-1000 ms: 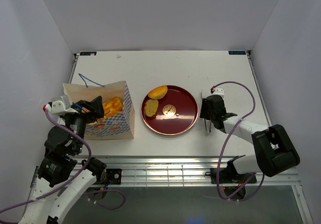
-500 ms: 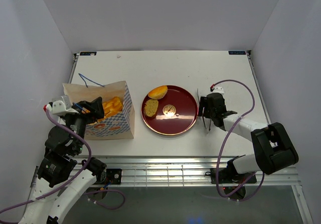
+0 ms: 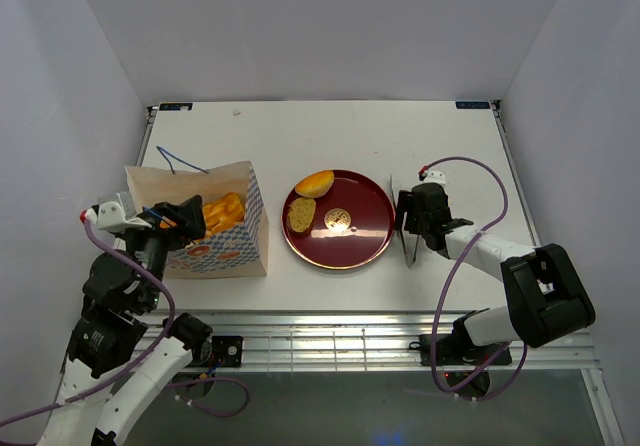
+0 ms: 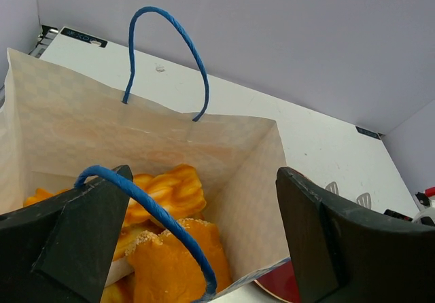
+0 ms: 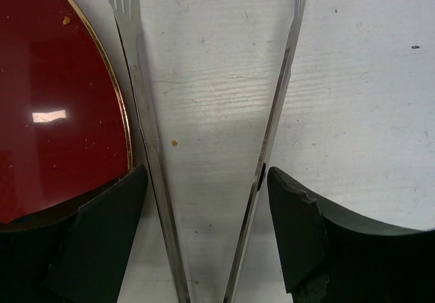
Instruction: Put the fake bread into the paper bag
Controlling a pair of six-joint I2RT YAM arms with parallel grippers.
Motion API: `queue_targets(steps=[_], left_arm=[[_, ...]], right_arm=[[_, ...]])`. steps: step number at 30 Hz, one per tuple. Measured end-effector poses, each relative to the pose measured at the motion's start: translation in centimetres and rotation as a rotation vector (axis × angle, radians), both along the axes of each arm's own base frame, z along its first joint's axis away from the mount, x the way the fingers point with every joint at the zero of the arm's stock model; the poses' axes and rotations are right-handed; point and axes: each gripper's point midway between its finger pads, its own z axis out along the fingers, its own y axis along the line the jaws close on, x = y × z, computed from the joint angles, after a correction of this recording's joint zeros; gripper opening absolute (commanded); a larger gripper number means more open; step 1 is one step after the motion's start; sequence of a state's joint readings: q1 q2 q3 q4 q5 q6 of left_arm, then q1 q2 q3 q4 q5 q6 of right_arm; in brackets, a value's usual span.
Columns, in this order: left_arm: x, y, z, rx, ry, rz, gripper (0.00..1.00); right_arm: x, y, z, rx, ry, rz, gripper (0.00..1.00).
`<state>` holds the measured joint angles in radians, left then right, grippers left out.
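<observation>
**Right gripper straddles the tongs; two pieces wait on the plate**

At the left, the paper bag [image 3: 228, 254] stands upright with its mouth open. Several pieces of the fake bread [image 4: 173, 189] are inside. The left gripper [image 3: 186, 218] sits at the bag's near-left edge with its fingers spread wide and clamping nothing. A blue cord handle [image 4: 146, 201] loops across one finger.

In the middle, the dark red plate [image 3: 368, 231] carries a round bun [image 3: 315, 183] at its far side and a slice [image 3: 301, 215] just near-left of the bun. The gold mark [image 3: 338, 220] at the plate's centre is decoration, not bread.

Just right of the plate's rim, metal tongs [image 5: 152, 153] lie on the white table [image 3: 300, 136], their long axis running near to far with the tips pointing far. The right gripper [image 5: 205, 181] is low over them, fingers apart on either side of the two blades and not squeezing.

The right arm is the nearer one. The bread lies left of the tongs, across the raised rim. The bag is further left again, so any carry would cross the plate.
</observation>
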<state>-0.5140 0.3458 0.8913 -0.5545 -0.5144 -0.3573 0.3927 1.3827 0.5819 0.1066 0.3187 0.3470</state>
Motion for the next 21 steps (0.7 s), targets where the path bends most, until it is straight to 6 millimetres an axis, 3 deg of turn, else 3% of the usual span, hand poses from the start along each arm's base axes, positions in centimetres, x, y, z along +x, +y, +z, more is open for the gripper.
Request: queue_targets(steps=[7,10,16,21], left_arm=[[-1.2,0.3,1.6,-0.034,-0.009,-0.019,0.98],[-1.8,0.4,2.2,-0.052,-0.013,-0.027,0.98],[-3.0,0.8,3.5,-0.076,-0.021,-0.038,0.98],[-3.9,1.2,5.5,-0.071,-0.069,-0.048,0.96]], right_arm=[[-0.4,-0.1,0.0,-0.004,0.014,0.003,0.78],[-0.7,0.0,0.9,0.007,0.003,0.015,0.8],[-0.8,0.7,4.2,0.043,-0.025,0.054,0.88],[-1.3,1.4,8.4,0.094,-0.074,0.093,0.9]])
